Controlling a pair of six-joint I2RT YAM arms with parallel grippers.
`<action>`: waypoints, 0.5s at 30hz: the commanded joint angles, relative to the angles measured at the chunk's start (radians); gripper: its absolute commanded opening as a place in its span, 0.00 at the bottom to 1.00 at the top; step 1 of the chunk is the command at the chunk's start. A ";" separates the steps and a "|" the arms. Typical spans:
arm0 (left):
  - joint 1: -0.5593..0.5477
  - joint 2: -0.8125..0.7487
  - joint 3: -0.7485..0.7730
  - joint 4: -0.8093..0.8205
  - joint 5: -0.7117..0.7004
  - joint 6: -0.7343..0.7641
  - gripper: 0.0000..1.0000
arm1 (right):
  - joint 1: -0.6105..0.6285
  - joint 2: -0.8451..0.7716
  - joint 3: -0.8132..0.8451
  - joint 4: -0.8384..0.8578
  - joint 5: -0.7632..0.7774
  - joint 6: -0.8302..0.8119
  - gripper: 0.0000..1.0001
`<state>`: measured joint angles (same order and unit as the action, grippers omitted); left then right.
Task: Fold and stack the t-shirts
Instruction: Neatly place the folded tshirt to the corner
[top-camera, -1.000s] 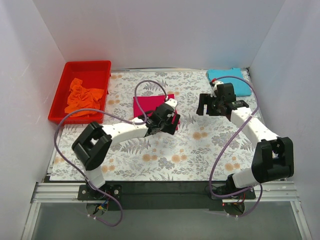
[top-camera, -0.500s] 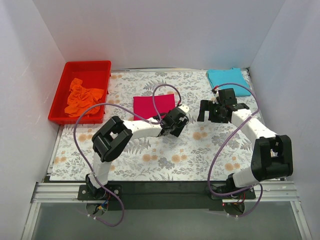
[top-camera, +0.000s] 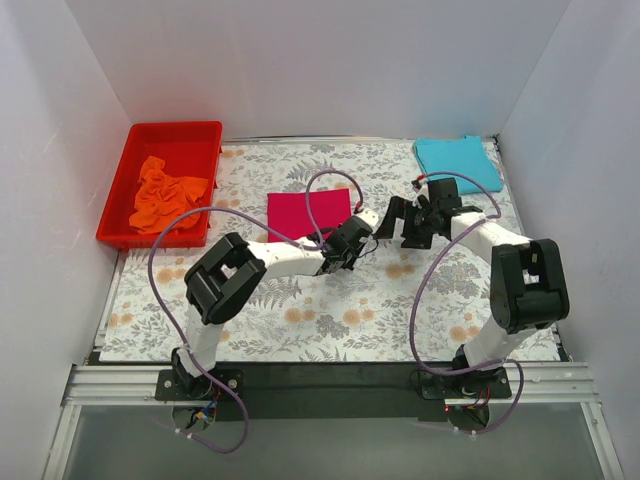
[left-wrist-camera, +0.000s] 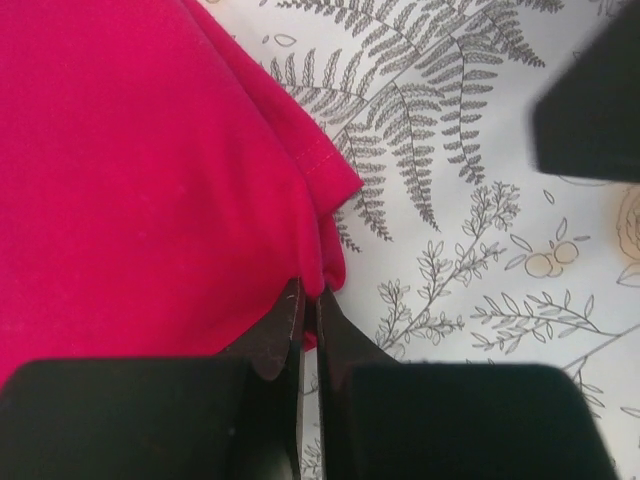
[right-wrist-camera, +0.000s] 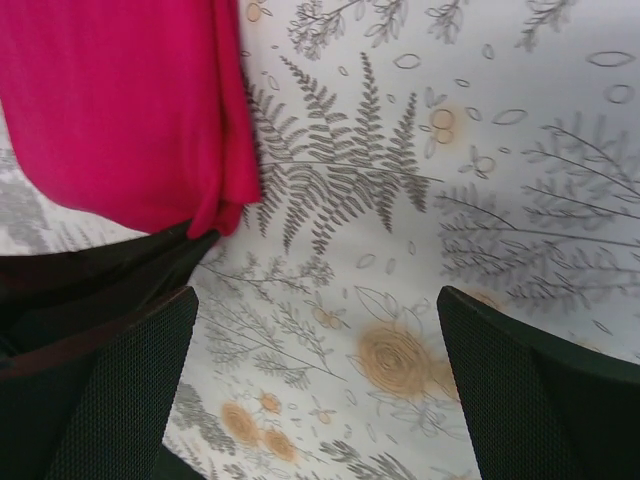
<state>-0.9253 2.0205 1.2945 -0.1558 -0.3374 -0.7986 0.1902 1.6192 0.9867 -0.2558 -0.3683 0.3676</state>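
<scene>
At the far left, red bin (top-camera: 140, 135) with crumpled orange t-shirt (top-camera: 165, 192) inside. Mid-table, folded crimson-pink t-shirt (top-camera: 305, 210), near right corner pinched in closed left gripper (left-wrist-camera: 310, 295). Just right, right gripper (right-wrist-camera: 318, 300) spread wide, holding nothing. Far right, folded turquoise t-shirt (top-camera: 455, 160).

I have open counter (top-camera: 300, 320) all along the near half. Left gripper (top-camera: 352, 234) and right gripper (top-camera: 396, 226) crowd each other at the near-right corner of the crimson-pink t-shirt (top-camera: 305, 210); the red bin (top-camera: 175, 127) walls off the far left.
</scene>
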 joint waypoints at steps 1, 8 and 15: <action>-0.006 -0.086 -0.029 -0.005 0.037 -0.047 0.00 | 0.000 0.063 0.010 0.160 -0.168 0.126 0.93; -0.004 -0.137 -0.047 -0.002 0.061 -0.114 0.00 | 0.038 0.209 0.040 0.308 -0.231 0.260 0.97; 0.000 -0.172 -0.047 -0.005 0.080 -0.157 0.00 | 0.080 0.286 0.003 0.420 -0.245 0.370 0.97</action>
<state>-0.9249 1.9369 1.2495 -0.1646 -0.2771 -0.9226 0.2470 1.8648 1.0050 0.1123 -0.6132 0.6788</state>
